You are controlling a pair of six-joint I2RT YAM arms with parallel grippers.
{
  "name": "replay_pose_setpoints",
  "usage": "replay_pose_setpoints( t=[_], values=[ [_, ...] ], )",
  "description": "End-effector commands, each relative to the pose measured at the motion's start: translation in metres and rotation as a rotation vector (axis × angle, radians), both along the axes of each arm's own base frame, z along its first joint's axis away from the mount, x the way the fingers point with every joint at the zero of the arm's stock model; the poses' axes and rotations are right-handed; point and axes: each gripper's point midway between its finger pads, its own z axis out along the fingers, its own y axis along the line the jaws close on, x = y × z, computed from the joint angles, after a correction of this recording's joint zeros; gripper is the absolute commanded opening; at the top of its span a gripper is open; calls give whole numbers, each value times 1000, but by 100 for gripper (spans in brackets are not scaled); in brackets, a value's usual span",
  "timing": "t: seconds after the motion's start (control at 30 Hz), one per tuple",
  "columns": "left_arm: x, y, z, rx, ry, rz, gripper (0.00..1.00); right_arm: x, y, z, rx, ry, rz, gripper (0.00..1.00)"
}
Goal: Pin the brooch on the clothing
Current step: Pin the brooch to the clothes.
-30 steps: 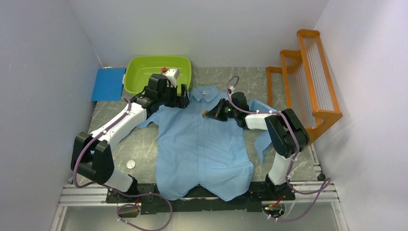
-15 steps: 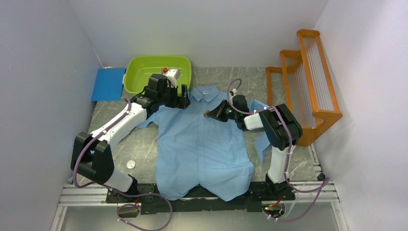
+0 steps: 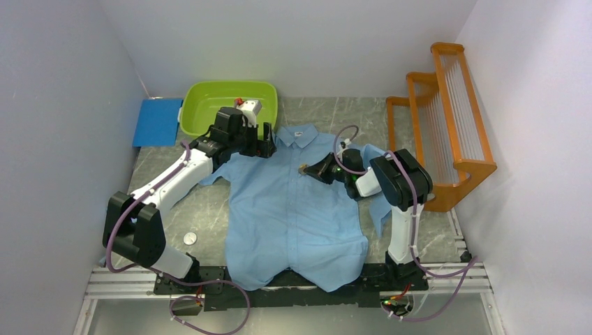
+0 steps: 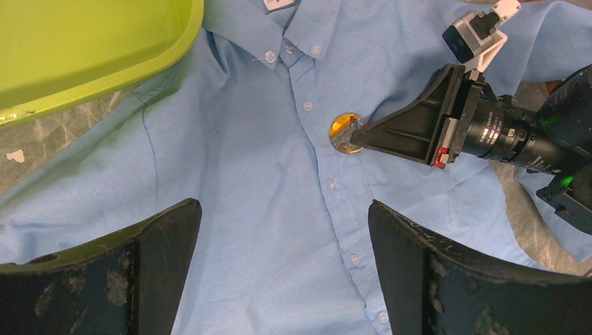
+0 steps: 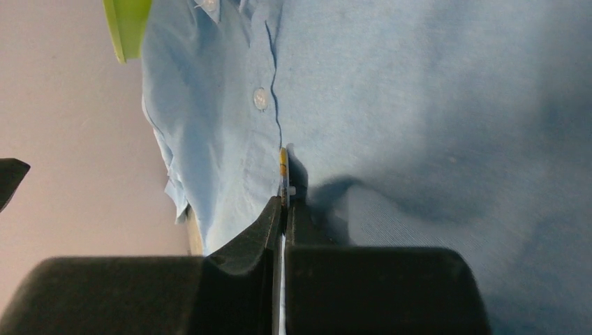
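The light blue shirt [image 3: 293,209] lies flat on the table, collar at the far side. It also shows in the left wrist view [image 4: 265,181] and the right wrist view [image 5: 419,105]. My right gripper [image 3: 305,168] is shut on the small round gold brooch [image 4: 345,132], holding it flat against the shirt's chest beside the button placket. My left gripper [image 3: 267,149] is open and empty, hovering over the shirt's shoulder near the collar; its fingers [image 4: 167,230] frame the cloth below.
A green tub [image 3: 227,105] stands at the far left by the collar, with a blue pad [image 3: 158,121] beside it. An orange rack [image 3: 447,118] stands at the right. A small round disc [image 3: 189,238] lies on the table left of the shirt.
My right arm has folded in closer, and the gripper with the brooch has lowered slightly toward the shirt's chest. The left arm has not moved.
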Motion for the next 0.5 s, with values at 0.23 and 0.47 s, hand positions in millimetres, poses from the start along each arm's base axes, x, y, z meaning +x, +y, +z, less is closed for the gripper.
replay_pose_setpoints(
  t=[0.23,0.47],
  values=[
    [3,-5,27,-40,-65,-15,95,6,-32,-1,-53,-14,-111,0],
    [3,-5,25,-38,-64,-12,95,12,-53,23,-195,-71,-181,0]
  ],
)
